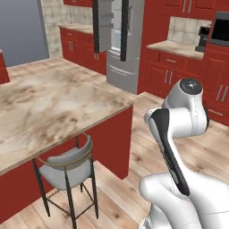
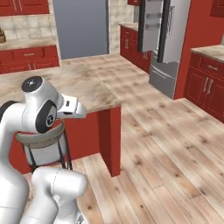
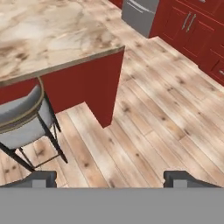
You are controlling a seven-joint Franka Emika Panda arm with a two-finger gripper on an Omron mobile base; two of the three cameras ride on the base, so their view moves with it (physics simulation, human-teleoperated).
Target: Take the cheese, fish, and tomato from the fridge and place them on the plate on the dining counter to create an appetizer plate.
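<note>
The fridge [image 1: 121, 49] stands at the back with its dark upper doors swung open; its door bins [image 1: 106, 21] show, and what lies inside is too far off to make out. It also appears as the fridge [image 2: 167, 43] and the fridge's steel lower front [image 3: 139, 13]. The dining counter [image 1: 53, 103] [image 2: 83, 83] [image 3: 48, 35] spreads to my left, its marbled top bare where it shows. My gripper [image 3: 114, 180] hangs open over the wooden floor beside the counter's corner, nothing between its fingertips [image 3: 41, 178]. The cheese, fish, tomato and plate are out of view.
A grey stool [image 1: 67, 163] [image 2: 41, 142] [image 3: 17, 118] is tucked under the counter's near edge. Red cabinets [image 1: 179, 74] [image 3: 188, 30] line the wall right of the fridge, with a coffee machine [image 1: 203, 38] on top. Open wooden floor [image 2: 175, 144] runs toward the fridge.
</note>
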